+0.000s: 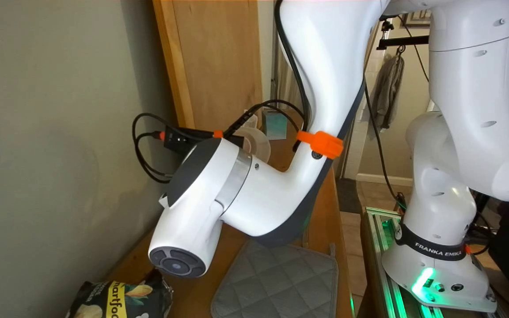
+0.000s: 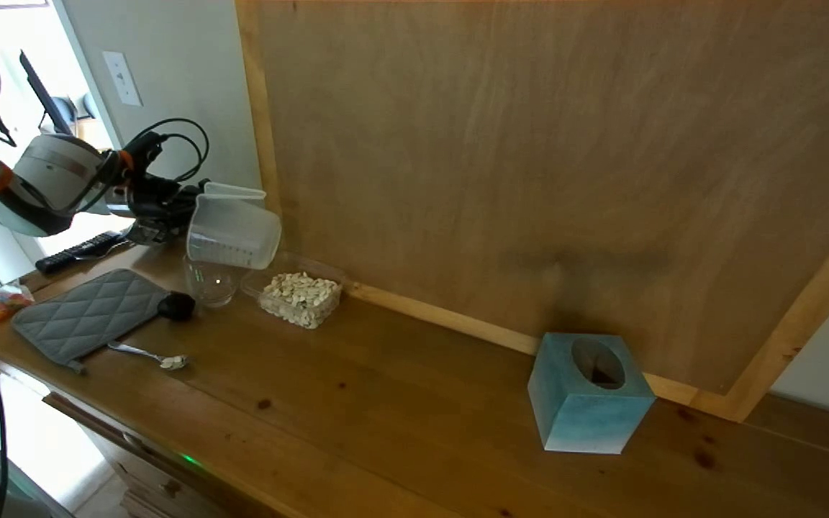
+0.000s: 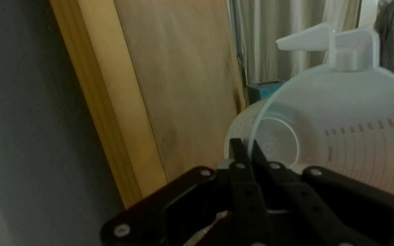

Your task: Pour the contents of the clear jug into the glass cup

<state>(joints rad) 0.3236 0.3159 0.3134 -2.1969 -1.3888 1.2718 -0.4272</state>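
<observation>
Clamping the measuring jug (image 2: 234,230) by its rim, my tool (image 3: 246,145) holds it tipped above the tabletop (image 2: 386,403) near the back edge; the glass tumbler (image 2: 211,285) stands lower, no fill that I can make out. Lifting is done; I judge pouring remains.

A smooth white arm (image 1: 334,57) is showing dark grey trim (image 1: 197,170) and an orange strap (image 1: 327,143).
Its rounded links (image 1: 475,110) are running into a dark grey underside (image 1: 294,225); a silver ring (image 1: 234,179) is circling the wrist (image 1: 186,227), and a segmented grey disc (image 1: 177,261) is capping its end. Black cables (image 1: 296,70) are following the arm and looping near the wrist. Around the white base (image 1: 462,273) a black band (image 1: 433,248) is reading FRANKA EMIKA, and a green light (image 1: 423,279) is glowing below. Silvery screws (image 3: 121,230) are dotting the black gripper (image 3: 247,144).
</observation>
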